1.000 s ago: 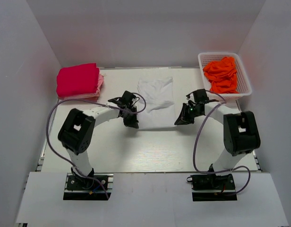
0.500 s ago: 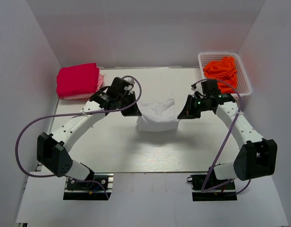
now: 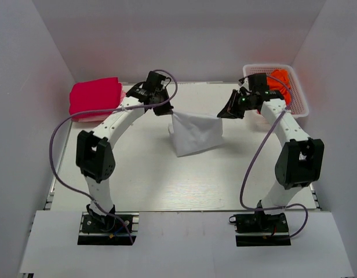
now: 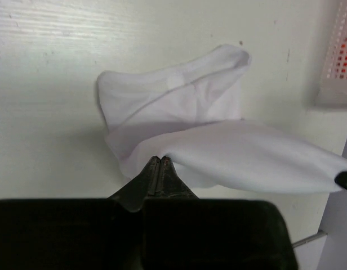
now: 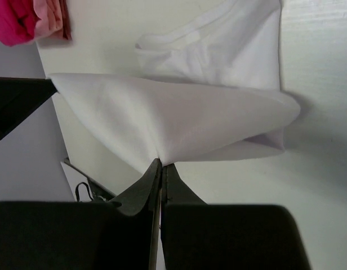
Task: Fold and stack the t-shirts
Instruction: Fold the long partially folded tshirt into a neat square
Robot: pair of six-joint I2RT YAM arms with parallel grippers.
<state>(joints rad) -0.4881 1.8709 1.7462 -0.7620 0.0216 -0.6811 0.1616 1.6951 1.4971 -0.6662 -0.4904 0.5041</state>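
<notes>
A white t-shirt [image 3: 195, 133] hangs stretched between both grippers above the middle of the table, its lower part sagging onto the surface. My left gripper [image 3: 168, 112] is shut on the shirt's left corner [image 4: 179, 147]. My right gripper [image 3: 221, 114] is shut on the right corner [image 5: 179, 129]. The collar end [image 4: 173, 90] lies on the table in the left wrist view. A folded crimson-pink t-shirt [image 3: 95, 97] rests on a paler pink one [image 3: 124, 101] at the back left. Bright orange t-shirts [image 3: 279, 80] sit in the basket.
A white lattice basket [image 3: 299, 103] stands at the back right corner, right behind my right arm. White walls close in the table on three sides. The pink stack [image 5: 27, 19] shows at the top left of the right wrist view.
Both grippers have lifted the white shirt's near edge and carried it away from the arm bases, toward the back of the table. The arms have stretched out; the shirt now hangs between them.
</notes>
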